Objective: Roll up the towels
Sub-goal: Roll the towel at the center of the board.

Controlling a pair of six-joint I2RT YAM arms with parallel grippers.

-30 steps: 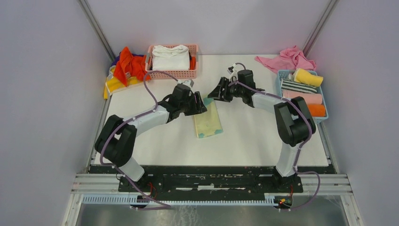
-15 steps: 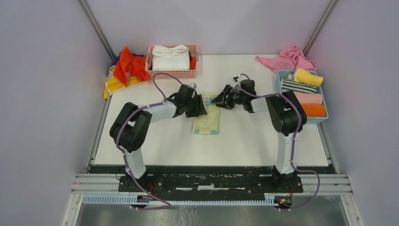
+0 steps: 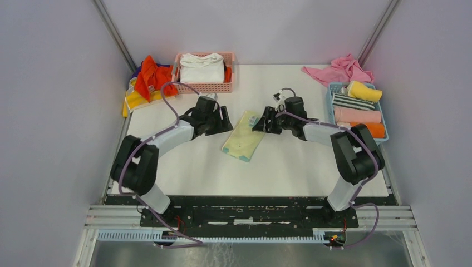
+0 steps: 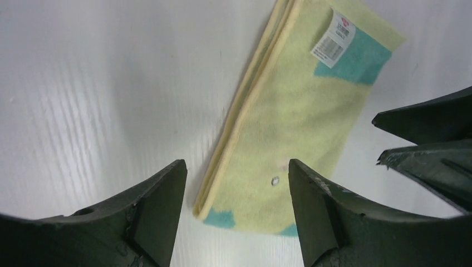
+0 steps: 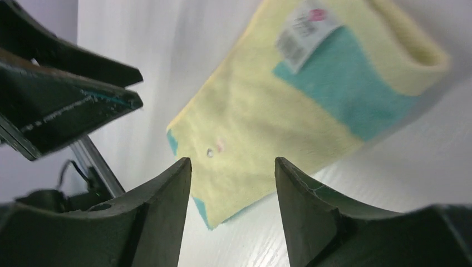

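A pale yellow towel with teal patches [image 3: 244, 138] lies folded flat and slanted on the white table, its label at the far end. It shows in the left wrist view [image 4: 300, 105] and the right wrist view [image 5: 289, 105]. My left gripper [image 3: 227, 123] is open and empty just left of the towel's far end. My right gripper [image 3: 259, 123] is open and empty just right of that end. Neither touches the towel. Orange-red and yellow towels [image 3: 149, 78] lie heaped at the back left.
A pink basket [image 3: 203, 87] with white cloth stands at the back. A blue basket [image 3: 333, 89] at the right holds several rolled towels. A pink cloth [image 3: 339, 69] lies behind it. The table [image 3: 289, 167] has bare room in front.
Both grippers are still open and have drawn slightly apart at the towel's far end. The towel has swung from nearly straight to slanted, its near end further left.
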